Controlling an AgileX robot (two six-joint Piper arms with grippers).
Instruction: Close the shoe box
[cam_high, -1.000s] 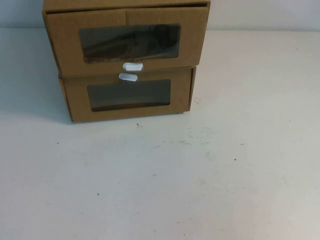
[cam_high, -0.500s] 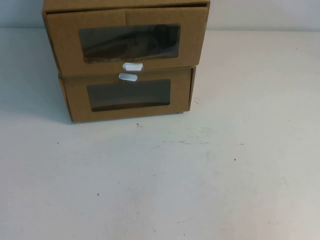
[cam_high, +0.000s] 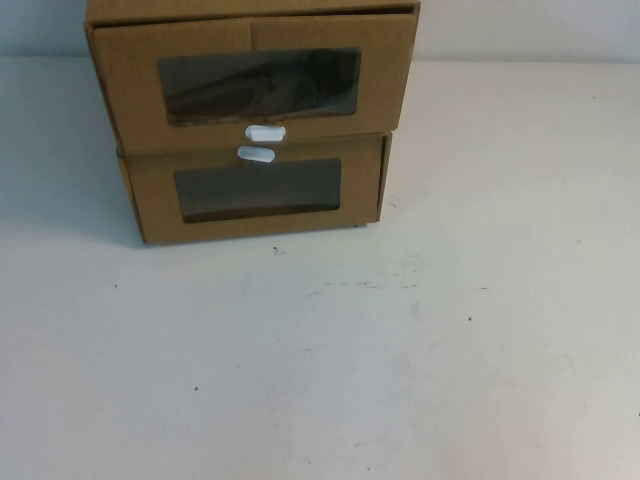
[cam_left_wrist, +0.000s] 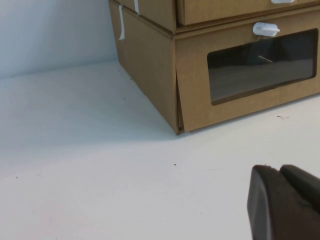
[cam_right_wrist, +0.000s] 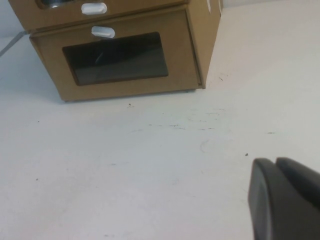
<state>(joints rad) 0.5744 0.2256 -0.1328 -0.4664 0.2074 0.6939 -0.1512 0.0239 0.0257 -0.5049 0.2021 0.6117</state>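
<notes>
**A:** Shoe box (cam_high: 255, 85) first: where is it?

**B:** At about 11 o'clock on the table (cam_high: 400, 350) in the high view, stacked on the lower box (cam_high: 258, 195). Its windowed front faces 6 o'clock and sits about flush with the lower box's front, and I see no drawer pulled out.

**A:** And its axis?

**B:** The front panel runs 9 to 3, with the white tab (cam_high: 265, 132) at its bottom edge. The drawer should slide along the 6-to-12 line, so the push goes toward 12.

**A:** Where are the grippers?

**B:** Neither shows in the high view. The left gripper (cam_left_wrist: 282, 200) is low over the table, facing the stack's left front corner. The right gripper (cam_right_wrist: 285, 197) faces the front and right corner, well apart. I cannot tell if either is wide or narrow. The left arm looks nearer.
</notes>
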